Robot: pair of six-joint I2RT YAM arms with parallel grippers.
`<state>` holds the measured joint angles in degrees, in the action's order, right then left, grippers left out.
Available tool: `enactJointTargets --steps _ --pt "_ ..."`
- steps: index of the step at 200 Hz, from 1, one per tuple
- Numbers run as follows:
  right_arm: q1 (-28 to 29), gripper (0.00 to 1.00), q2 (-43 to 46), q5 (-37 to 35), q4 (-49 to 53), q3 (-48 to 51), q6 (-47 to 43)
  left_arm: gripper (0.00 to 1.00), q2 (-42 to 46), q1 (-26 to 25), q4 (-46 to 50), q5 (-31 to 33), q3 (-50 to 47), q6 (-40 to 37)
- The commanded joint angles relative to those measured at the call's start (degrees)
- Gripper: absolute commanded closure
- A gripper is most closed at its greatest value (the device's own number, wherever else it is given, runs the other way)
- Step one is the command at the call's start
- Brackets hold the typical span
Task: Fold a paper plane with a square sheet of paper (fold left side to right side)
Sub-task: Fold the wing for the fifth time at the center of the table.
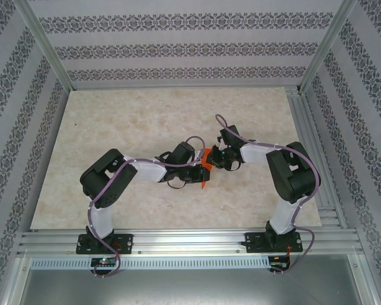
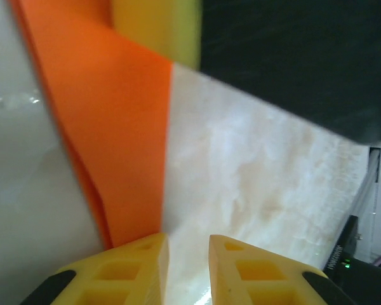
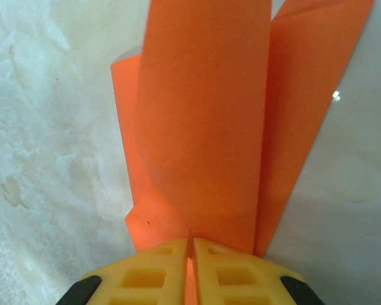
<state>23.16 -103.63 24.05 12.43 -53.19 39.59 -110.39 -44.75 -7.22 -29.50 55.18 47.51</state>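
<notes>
Judging progress: mid-fold, not done. Paper [image 3: 203,127] sits at mid tabletop [image 1: 146,121], between the two arms where they meet, mostly hidden by them from above. R end effector [image 3: 190,254] has its fingers together, clamped on the near edge of the paper, and orange shows in the slit between them. From the R wrist the paper is no flat square: at least two overlapping layers run away from the fingers, w/ a narrower flap on the right and a small folded corner low left. So some creases are in, judging by the overlap. L end effector [image 2: 188,244] has its fingers apart w/ bare tabletop in the gap and nothing held; the orange edge ends at the tip of one finger, so touching or just beside, can't tell which. From the L wrist the paper has a doubled edge and part of it looks lifted off the tabletop. A pointed end of the paper shows below the L gripper from above, but no clean centre crease visible, so no dart shape as far as I can see. Left, imo: finish the side-over fold, press the crease flat, then the remaining folds. How many are left, can't tell.
</notes>
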Motion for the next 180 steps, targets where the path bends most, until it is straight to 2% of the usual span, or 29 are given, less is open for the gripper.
enactJointTargets --steps 1,46,84,151,180 --pt "0.34 0.88 0.69 -0.09 2.74 -1.08 0.86 0.74 -1.07 -0.95 5.10 3.59 0.55 -3.34" --pt "-1.06 0.88 3.00 0.53 5.68 -4.51 -0.79 0.75 -1.17 -1.65 8.33 5.70 -0.53 -4.60" --pt "-1.61 0.88 4.93 -2.16 10.71 -7.65 -3.40 0.75 -0.75 -2.17 9.51 6.94 -1.17 -4.27" --pt "-0.13 0.88 1.82 -0.68 7.55 -5.62 -2.02 0.75 -1.24 -2.53 9.51 7.24 -1.28 -3.60" --pt "-0.03 0.89 -0.35 -3.37 8.86 -6.77 -4.06 0.75 -1.28 -2.53 9.78 7.41 -1.70 -3.40"
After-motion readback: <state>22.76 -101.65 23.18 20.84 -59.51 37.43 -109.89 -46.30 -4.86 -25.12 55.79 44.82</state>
